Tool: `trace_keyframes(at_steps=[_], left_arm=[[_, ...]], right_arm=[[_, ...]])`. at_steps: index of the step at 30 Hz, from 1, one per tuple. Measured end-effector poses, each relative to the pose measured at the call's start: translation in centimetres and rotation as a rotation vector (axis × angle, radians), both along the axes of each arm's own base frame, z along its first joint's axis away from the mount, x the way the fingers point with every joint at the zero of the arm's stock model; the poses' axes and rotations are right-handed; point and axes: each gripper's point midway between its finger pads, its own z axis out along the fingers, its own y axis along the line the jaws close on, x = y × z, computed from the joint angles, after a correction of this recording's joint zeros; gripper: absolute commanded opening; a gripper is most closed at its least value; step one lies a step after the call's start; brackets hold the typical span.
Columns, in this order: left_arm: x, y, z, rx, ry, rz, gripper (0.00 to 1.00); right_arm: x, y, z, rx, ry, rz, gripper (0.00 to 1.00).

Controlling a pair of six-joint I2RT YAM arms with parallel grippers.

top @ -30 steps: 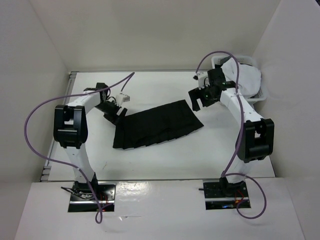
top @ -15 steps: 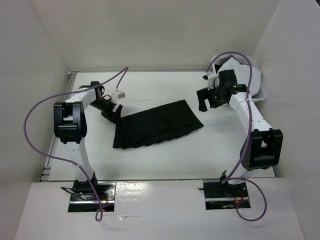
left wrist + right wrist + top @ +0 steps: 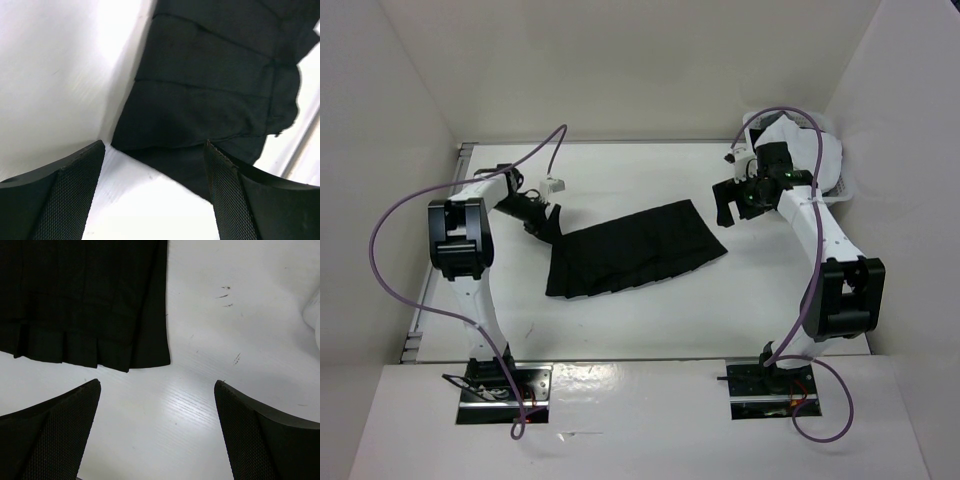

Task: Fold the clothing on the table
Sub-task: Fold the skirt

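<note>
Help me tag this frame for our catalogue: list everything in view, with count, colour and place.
skirt: 1, black, pleated, flat on the middle of the table
table: 1, white
basket: 1, white, far right corner
garment: 1, white, in the basket
cables: 2, purple, one looped along each arm
arms: 2, white and black, bases at the near edge
left gripper: 1, black, open, at the skirt's left end
right gripper: 1, black, open, over bare table just off the skirt's right end
</note>
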Motion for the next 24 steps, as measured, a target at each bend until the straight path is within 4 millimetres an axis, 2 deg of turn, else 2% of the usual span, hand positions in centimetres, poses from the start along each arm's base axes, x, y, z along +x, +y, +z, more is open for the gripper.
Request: trace_keyframes(at_steps=[15, 18, 19, 24], left_arm=[[-1.0, -1.8, 0.1, -0.129, 0.063, -0.017, 0.87], [-1.3, -2.2, 0.1, -0.147, 0.082, -0.019, 0.82], [-1.4, -2.4, 0.0, -0.153, 0.089, -0.022, 0.79], [-2.3, -2.8, -0.9, -0.144, 0.125, -0.046, 0.39]], right_arm=[[-0.1, 0.0, 0.0, 0.000, 0.004, 0.000, 0.98], [-0.1, 0.0, 0.0, 0.000, 0.004, 0.000, 0.98], [-0.1, 0.0, 0.0, 0.000, 0.004, 0.000, 0.98], [-0.1, 0.0, -0.1, 0.000, 0.006, 0.000, 0.98]])
